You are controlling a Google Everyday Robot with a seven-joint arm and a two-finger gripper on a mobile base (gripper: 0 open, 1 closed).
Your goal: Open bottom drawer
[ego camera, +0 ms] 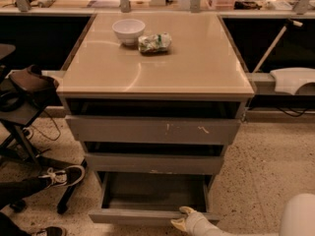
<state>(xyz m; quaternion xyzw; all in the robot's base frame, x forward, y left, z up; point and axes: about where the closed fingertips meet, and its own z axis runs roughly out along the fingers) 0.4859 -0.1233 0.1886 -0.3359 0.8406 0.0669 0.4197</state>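
The bottom drawer (147, 216) is the lowest grey front of the cabinet (157, 90). It stands pulled out, showing its shallow grey box interior (155, 191). My gripper (183, 217) is at the drawer front's top edge, right of its middle, with a pale finger hooked over the rim. My white arm (295, 218) comes in from the lower right corner. The top drawer front with white scratch marks (152, 130) and the middle front (153, 163) sit above it, each slightly ajar.
A white bowl (128, 30) and a crumpled green-white bag (154, 42) lie on the cabinet top. A person's sneaker (64, 175) and a chair base (19, 146) are at the left. Speckled floor (266, 171) lies to the right.
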